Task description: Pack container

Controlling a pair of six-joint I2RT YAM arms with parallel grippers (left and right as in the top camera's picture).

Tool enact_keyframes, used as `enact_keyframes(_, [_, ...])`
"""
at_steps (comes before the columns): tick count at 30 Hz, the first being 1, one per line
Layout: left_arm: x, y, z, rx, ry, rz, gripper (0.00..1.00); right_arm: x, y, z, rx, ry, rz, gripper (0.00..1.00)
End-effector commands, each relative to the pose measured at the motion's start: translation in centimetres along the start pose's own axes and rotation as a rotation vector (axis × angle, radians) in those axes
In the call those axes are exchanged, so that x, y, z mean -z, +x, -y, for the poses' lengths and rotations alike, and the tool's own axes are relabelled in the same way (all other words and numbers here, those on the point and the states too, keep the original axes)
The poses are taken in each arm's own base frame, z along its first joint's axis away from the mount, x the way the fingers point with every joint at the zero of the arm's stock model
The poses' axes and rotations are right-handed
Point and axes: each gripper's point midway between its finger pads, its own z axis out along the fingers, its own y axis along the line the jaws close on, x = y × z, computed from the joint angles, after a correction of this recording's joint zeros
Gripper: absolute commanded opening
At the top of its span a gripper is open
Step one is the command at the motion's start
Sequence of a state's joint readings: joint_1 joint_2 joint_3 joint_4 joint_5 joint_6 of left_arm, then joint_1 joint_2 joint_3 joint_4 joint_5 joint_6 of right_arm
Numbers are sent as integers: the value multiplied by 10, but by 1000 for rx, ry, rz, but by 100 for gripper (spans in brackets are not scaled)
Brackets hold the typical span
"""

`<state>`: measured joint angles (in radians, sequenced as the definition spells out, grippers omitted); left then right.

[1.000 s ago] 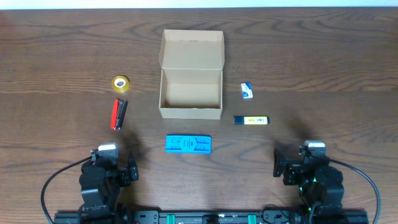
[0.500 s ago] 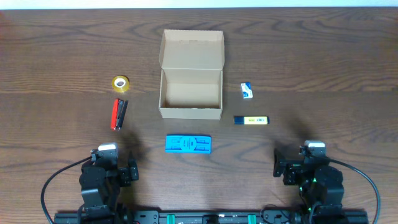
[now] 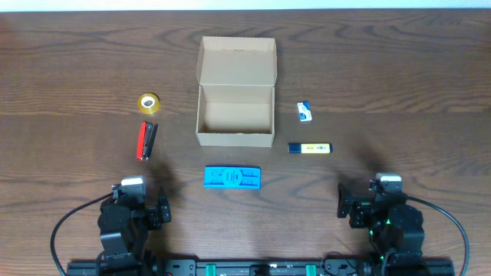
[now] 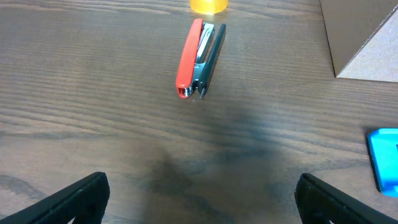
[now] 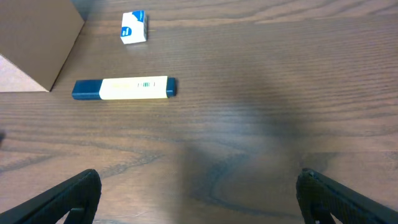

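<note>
The container (image 3: 235, 107), a tan cardboard box with its flap lid standing open toward the back, sits mid-table and looks empty; one corner shows in the left wrist view (image 4: 364, 37) and in the right wrist view (image 5: 37, 43). Around it lie a red stapler (image 3: 146, 140) (image 4: 198, 58), a yellow tape roll (image 3: 149, 102) (image 4: 208, 5), a blue flat item (image 3: 232, 178) (image 4: 384, 158), a yellow-and-blue marker (image 3: 310, 148) (image 5: 124, 88) and a small white-blue eraser (image 3: 304, 112) (image 5: 134, 27). My left gripper (image 3: 142, 205) (image 4: 199, 202) and right gripper (image 3: 367, 201) (image 5: 199, 199) rest open near the front edge, nothing between their fingers.
The dark wooden table (image 3: 383, 69) stretches bare behind and to both sides of the box. The arms' bases and cables sit along the front edge.
</note>
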<state>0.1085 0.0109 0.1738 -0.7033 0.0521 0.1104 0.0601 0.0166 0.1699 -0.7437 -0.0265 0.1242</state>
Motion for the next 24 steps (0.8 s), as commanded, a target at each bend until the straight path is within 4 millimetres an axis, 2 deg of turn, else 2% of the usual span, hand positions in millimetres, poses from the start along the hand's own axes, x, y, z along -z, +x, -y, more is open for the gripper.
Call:
enact_keyframes(1, [-2, 5, -1, -15, -6, -9, 95, 0, -1, -1, 5, -4, 4, 99])
enact_keyframes(5, [-2, 5, -1, -15, -6, -9, 95, 8, -13, -4, 5, -14, -9, 99])
enact_keyframes(8, [-2, 5, -1, -15, -6, -9, 95, 15, -30, -8, 2, -18, -55, 99])
enact_keyframes(12, [-2, 5, -1, -15, -6, -9, 95, 15, -53, -16, -22, -36, -149, 99])
enact_keyframes(18, [-2, 5, -1, -15, -6, -9, 95, -4, -97, -26, -47, -45, -271, 99])
enact_keyframes(24, [-2, 5, -1, -15, -6, -9, 95, -37, -132, -34, -41, -30, -402, 99])
